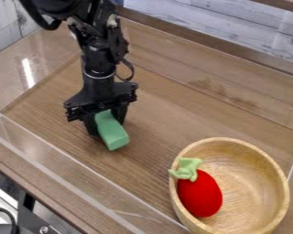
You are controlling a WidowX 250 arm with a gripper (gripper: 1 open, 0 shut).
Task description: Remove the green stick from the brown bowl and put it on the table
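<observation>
The green stick (111, 132) is a mid-green bar held tilted, its upper end pinched between the black fingers of my gripper (102, 113), which is shut on it. Its lower end is at or just above the table (198, 101), left of the brown bowl (277, 178). I cannot tell whether it touches the wood. The bowl sits at the lower right, well apart from the gripper. The gripper points straight down from the black arm coming in from the upper left.
A red strawberry-like toy (198, 190) with light-green leaves lies inside the bowl at its left side. Low clear acrylic walls (76, 178) border the tabletop, the near one running just in front of the stick.
</observation>
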